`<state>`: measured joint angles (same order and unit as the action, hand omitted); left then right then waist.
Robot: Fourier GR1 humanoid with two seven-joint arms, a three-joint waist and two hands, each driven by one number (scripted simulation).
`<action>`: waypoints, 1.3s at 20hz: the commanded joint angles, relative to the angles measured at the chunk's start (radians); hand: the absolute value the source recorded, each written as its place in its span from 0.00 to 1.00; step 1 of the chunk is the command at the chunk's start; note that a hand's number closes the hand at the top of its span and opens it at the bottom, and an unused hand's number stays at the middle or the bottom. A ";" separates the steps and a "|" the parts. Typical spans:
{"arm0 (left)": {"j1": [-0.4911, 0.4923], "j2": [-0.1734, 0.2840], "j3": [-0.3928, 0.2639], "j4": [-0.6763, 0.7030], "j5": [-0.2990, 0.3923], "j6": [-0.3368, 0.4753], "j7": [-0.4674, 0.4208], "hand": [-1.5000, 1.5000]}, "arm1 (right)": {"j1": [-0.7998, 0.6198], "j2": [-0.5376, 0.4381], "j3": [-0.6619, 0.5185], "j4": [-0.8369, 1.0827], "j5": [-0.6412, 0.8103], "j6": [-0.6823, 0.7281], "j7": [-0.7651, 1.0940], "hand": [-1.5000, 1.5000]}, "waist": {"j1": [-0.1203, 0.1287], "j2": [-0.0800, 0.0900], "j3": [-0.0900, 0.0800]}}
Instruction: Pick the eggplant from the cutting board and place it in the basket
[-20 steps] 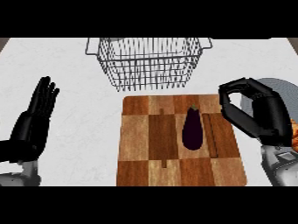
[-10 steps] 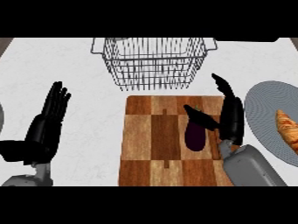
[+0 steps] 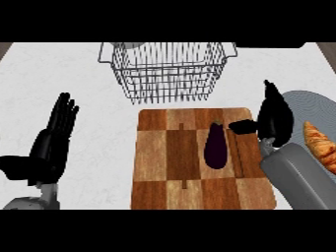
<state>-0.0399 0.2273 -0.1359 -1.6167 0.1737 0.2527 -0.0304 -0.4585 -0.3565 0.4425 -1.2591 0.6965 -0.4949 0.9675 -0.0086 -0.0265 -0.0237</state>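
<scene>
One pale bench [image 3: 61,69] lies under me, and on it one wooden cutting board [image 3: 178,172], patterned in light and dark squares. Beyond the board's far edge stands one wire basket [image 3: 172,71]. To my right sits one grey plate [image 3: 329,110], ribbed in rings, carrying one croissant [image 3: 321,147]. One dark purple eggplant [image 3: 216,145] lies lengthwise on the board, right of its middle, stem end pointing toward the basket. My two hands are both in view. My right hand [image 3: 274,115] stands edge-on over the board's right margin, fingers straight and pointing away from me, thumb stuck out toward the eggplant but apart from it. My left hand [image 3: 50,142] is held above the bench left of the board, fingers straight and close together. Half a second ago my right hand was closer to the eggplant, thumb over its top; now it has drawn rightward, and the eggplant has stayed where it was.
</scene>
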 commanded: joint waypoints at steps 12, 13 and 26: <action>0.046 -0.008 -0.002 -0.016 0.005 -0.004 -0.012 0.50 | -0.389 0.181 -0.056 0.039 -0.066 0.602 0.519 0.00 | 0.004 -0.001 0.015; 0.030 -0.026 -0.008 0.007 -0.001 0.009 -0.012 0.50 | -0.396 0.227 -0.043 0.079 -0.040 0.590 0.519 0.00 | 0.000 0.004 0.014; 0.055 -0.025 -0.007 -0.051 -0.010 0.024 0.010 0.50 | -0.395 0.327 -0.188 0.184 0.110 0.669 0.520 0.00 | -0.026 0.002 0.021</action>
<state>-0.0089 0.2074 -0.1320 -1.6415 0.1701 0.2723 -0.0218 -0.8469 -0.0673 0.2898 -1.0772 0.7618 0.0896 1.2504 -0.0350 -0.0255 -0.0050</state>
